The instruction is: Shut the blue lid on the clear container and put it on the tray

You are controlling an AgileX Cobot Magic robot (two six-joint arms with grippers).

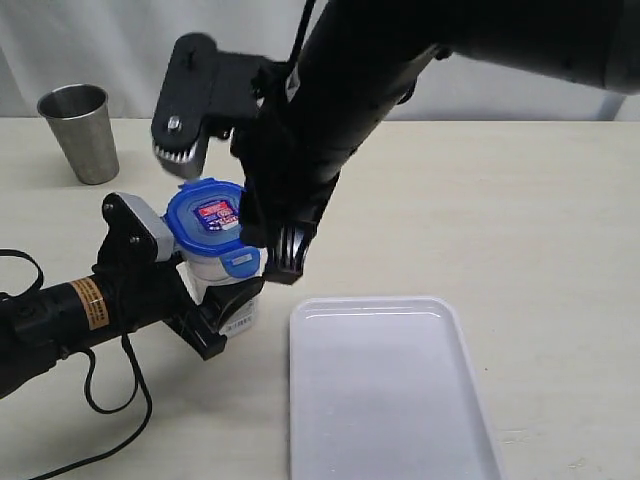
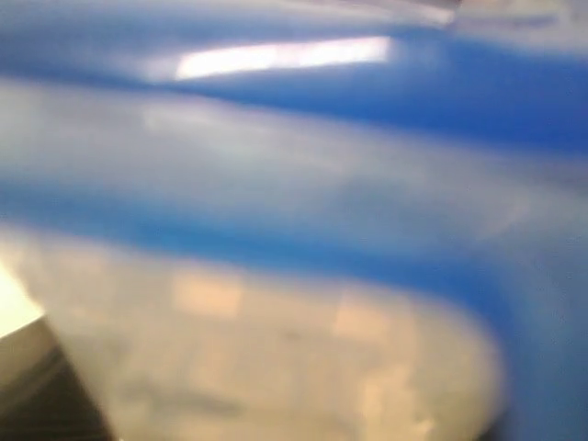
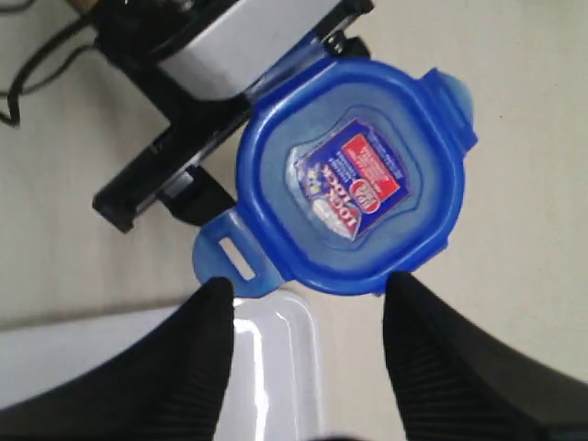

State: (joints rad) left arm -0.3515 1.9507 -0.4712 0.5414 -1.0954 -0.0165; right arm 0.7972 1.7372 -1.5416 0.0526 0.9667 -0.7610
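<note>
Exterior view: I see the left gripper (image 1: 226,302) reaching in from the left, its jaws clamped on the body of the tall clear plastic container (image 1: 205,268), which stands on the beige table (image 1: 520,200). The rounded-square blue plastic lid (image 1: 208,218) with a red-and-blue sticker sits on the container's rim. One lock flap (image 1: 240,262) sticks out on the side nearest the tray, not snapped down. The right gripper (image 1: 272,245) hangs off the big black arm, just beside the blue lid, fingers pointing down. The flat white rectangular plastic tray (image 1: 385,400) lies near the clear container, to its right and apart from it, so the container is not yet on the tray. A grey steel cup (image 1: 80,130) stands upright at the back left, well apart.

Left wrist view: all blur. I make out blue bands over a cloudy translucent surface, very close to the lens. I cannot tell the jaws from here.

Right wrist view: I look straight down on the blue lid, sticker readable as a patch only. Two black ribbed fingers (image 3: 207,367) are spread wide with nothing pinched between them, tips just beside the lid's edge. One tip is next to the slotted flap. The tray's white corner shows between the fingers. The left gripper's black and silver body is on the lid's far side.
</note>
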